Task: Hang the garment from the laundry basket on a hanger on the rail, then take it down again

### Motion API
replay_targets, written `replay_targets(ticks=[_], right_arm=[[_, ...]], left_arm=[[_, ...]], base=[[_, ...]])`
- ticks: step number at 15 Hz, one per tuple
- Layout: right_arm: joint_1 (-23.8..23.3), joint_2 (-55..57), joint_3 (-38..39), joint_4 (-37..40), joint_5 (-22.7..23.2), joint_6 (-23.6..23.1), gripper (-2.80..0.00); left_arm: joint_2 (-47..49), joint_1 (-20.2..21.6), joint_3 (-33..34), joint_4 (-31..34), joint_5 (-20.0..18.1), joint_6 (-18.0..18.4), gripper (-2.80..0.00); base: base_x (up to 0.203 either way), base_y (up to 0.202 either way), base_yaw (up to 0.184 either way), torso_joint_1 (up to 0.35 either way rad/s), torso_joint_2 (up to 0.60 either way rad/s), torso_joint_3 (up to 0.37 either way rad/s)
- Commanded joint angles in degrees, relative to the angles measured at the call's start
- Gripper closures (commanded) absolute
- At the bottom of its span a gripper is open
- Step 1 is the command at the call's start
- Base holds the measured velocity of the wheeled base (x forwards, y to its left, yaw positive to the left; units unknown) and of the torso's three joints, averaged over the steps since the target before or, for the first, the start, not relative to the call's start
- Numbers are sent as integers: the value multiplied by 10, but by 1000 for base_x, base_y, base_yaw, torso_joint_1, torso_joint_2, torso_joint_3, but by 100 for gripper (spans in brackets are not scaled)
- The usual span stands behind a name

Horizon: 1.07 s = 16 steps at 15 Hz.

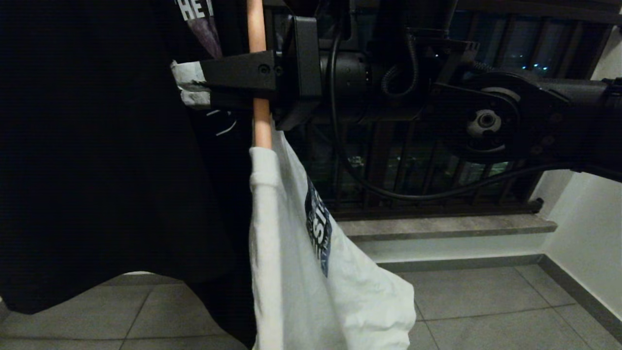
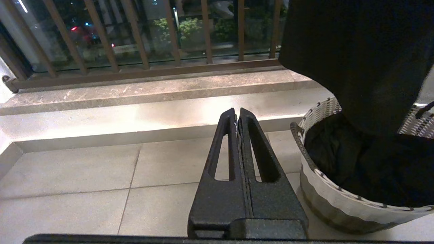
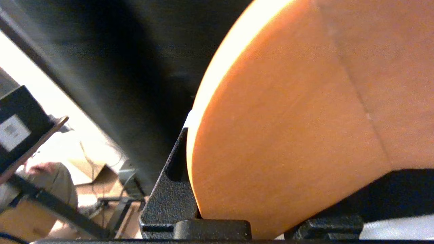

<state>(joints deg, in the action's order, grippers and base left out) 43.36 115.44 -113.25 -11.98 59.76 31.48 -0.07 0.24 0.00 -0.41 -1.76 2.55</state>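
Observation:
A white garment [image 1: 291,272] with a blue print hangs from a wooden hanger [image 1: 261,124] that stands almost upright in the head view. My right gripper [image 1: 209,90] reaches in from the right and is shut on the hanger above the garment. In the right wrist view the hanger's wood [image 3: 288,118] fills the space between the fingers of the right gripper [image 3: 257,203]. My left gripper [image 2: 238,113] is shut and empty, low over the floor beside the laundry basket [image 2: 339,200], which holds dark cloth [image 2: 373,169]. The rail is out of view.
Black garments [image 1: 97,146] hang close on the left of the hanger, one reaching down over the basket [image 2: 356,51]. Dark window bars [image 1: 388,160] and a stone sill [image 1: 437,226] lie behind, above a tiled floor [image 1: 486,301]. A white wall [image 1: 588,233] closes the right side.

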Motion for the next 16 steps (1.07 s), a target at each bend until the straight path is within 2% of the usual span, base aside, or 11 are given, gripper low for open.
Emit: replay_targets(ticks=[1,5,10,16], right_arm=[[6,-12,0,-1,3,2,0],[8,-14,0,-1,3,2,0],[37,-14,0,-2,-5,2,0],[38,-38,0,-3,-6,2,0]], left_arm=[[0,0,2,0,0,0,0],[0,0,2,0,0,0,0],[0,0,2,0,0,0,0],[0,0,2,0,0,0,0]], base=[[0,0,0,0,0,0],[0,0,0,0,0,0],[0,0,0,0,0,0],[0,0,0,0,0,0]])
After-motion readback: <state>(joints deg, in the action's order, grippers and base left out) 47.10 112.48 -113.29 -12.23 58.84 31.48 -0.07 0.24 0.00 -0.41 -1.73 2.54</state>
